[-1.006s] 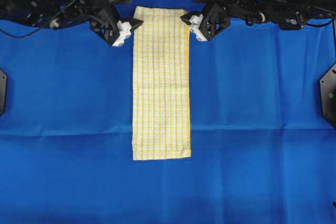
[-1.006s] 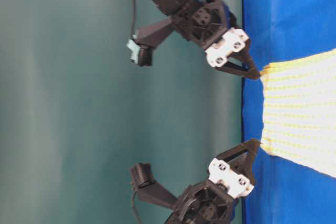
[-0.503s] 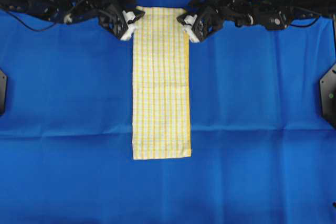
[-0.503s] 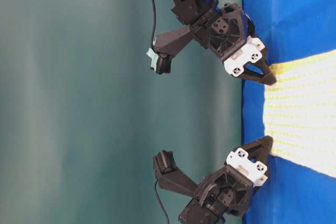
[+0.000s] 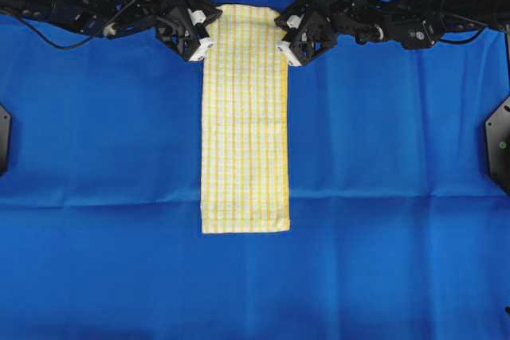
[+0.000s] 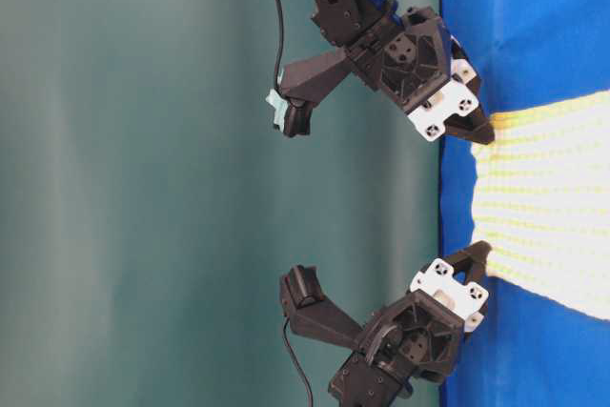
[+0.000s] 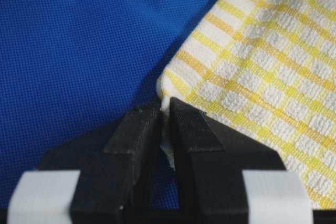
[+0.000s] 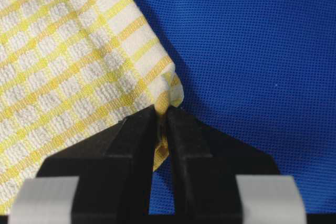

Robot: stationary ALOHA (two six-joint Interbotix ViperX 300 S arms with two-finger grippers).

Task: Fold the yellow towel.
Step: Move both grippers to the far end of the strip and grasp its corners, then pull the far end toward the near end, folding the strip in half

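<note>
The yellow towel lies as a long narrow strip down the middle of the blue cloth, white with yellow checks. My left gripper is shut on its far left corner, and the wrist view shows the cloth edge pinched between the black fingers. At the far right corner my right gripper is shut too, with a fold of hem squeezed in its jaws. From table level both grippers hold the towel's end slightly bunched.
Blue cloth covers the whole table. Black mounts sit at the left edge and the right edge. Both arms stretch in from the far corners. A plain green wall stands behind the table's end.
Both grippers moved in onto the towel's far corners and closed on them. The far end now bunches a little and the near edge has slid slightly toward the arms.
</note>
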